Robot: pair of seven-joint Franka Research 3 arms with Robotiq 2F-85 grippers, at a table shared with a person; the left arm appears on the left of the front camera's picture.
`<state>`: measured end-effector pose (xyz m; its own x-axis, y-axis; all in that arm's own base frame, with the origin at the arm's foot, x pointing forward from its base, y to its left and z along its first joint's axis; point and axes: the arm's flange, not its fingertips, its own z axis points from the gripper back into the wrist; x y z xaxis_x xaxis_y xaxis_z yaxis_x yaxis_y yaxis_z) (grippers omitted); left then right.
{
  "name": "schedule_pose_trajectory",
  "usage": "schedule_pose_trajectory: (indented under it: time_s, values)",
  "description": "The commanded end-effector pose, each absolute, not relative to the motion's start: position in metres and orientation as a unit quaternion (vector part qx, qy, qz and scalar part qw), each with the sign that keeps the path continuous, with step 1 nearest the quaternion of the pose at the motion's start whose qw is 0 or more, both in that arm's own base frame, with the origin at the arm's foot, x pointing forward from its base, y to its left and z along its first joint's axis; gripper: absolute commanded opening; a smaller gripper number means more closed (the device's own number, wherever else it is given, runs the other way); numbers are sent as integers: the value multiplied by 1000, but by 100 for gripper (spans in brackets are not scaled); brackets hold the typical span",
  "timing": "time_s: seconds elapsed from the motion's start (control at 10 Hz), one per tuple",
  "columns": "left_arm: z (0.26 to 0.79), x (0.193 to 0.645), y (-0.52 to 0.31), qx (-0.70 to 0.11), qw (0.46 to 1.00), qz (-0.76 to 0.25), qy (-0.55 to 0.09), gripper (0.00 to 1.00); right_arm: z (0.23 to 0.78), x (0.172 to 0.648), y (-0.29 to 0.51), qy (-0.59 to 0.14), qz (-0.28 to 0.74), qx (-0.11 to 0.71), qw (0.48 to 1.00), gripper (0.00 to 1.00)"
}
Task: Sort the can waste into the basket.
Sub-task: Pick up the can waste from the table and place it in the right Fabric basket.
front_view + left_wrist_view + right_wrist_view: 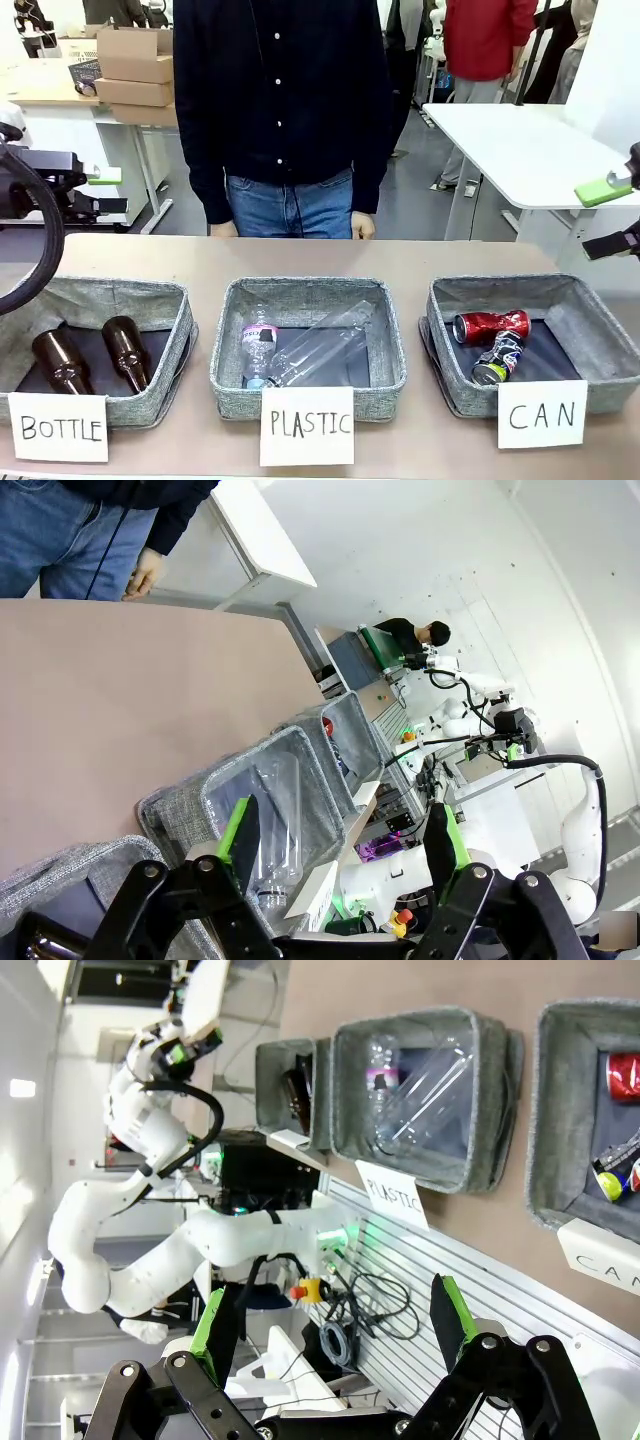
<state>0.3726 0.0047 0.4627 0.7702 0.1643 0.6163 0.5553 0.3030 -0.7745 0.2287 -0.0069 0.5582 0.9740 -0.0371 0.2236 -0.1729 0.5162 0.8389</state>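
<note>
The basket (602,312) signed "CAN" stands at the table's front right. Inside it lie a dented red can (490,325) and a black can (498,358) with a silver top, side by side. The right wrist view looks down on the same basket (560,1110), red can (622,1075) and black can (615,1175). My right gripper (602,218) hovers open and empty at the right edge, above and beyond the basket; its own fingers (447,1315) stand wide apart. My left gripper (108,192) is open and empty at the far left, its pads (237,830) spread.
A "PLASTIC" bin (228,340) in the middle holds clear bottles. A "BOTTLE" bin (178,305) at the left holds two brown bottles. A person stands at the far edge with a hand (362,226) resting there. The far half of the tabletop (320,255) is bare.
</note>
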Motion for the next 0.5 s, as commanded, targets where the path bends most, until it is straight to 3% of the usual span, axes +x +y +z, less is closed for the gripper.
schedule_pose_trajectory:
  time_s: [0.0,0.4]
  values:
    - [467,371,3,-575,745,-123,-313,86,558,230,-6,-110,48,488,865,100]
    - [467,371,3,-575,745,-123,-313,86,558,230,-6,-110,48,488,865,100]
